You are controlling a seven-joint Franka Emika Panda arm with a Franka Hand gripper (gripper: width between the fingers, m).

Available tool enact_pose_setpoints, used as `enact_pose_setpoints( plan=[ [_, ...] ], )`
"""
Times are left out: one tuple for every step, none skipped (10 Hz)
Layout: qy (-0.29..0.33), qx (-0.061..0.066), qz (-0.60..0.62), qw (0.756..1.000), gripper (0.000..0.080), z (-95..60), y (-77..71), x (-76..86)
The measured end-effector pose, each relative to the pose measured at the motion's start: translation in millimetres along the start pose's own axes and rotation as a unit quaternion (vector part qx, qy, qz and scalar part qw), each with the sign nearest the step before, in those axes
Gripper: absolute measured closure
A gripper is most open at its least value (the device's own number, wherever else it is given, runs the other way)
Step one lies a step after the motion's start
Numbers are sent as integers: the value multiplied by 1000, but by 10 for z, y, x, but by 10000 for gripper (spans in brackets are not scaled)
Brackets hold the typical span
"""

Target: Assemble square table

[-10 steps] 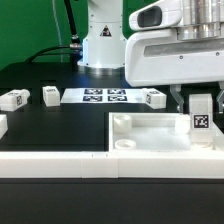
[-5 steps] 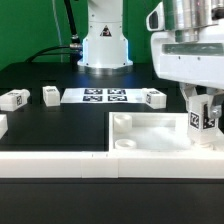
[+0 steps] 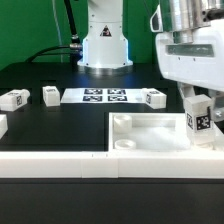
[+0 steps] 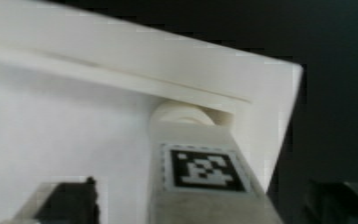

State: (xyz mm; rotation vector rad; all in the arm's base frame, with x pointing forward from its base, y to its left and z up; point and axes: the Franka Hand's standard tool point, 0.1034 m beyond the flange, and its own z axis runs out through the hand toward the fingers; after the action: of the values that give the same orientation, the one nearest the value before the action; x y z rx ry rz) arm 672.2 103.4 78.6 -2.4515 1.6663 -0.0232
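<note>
White plastic square tray-like table top (image 3: 150,135) is parked on the black bench (image 3: 60,125), tucked behind the long white border wall (image 3: 50,165). A short white tagged leg (image 3: 199,120) is stood upright in the top's near corner, toward the exterior view's right. The robot's black fingers (image 4: 60,200) are spread wide either side of that leg, with gaps visible and nothing pinched. Three more loose white legs (image 3: 51,94) are scattered around the marker board (image 3: 105,96).
</note>
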Motion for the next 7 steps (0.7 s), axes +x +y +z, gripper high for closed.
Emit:
enact_pose_setpoints(
  plan=[
    [2, -1, -82, 997, 190, -3, -19, -39],
    [1, -2, -158, 988, 158, 0, -21, -54],
    [1, -2, -160, 987, 152, 0, -18, -45],
    [2, -2, -205, 979, 152, 0, -16, -38],
    [2, -3, -242, 970, 151, 1, -16, -37],
    [6, -7, -308, 951, 151, 1, -6, -20],
    [10, -15, -392, 920, 151, 0, 7, 12]
  ],
)
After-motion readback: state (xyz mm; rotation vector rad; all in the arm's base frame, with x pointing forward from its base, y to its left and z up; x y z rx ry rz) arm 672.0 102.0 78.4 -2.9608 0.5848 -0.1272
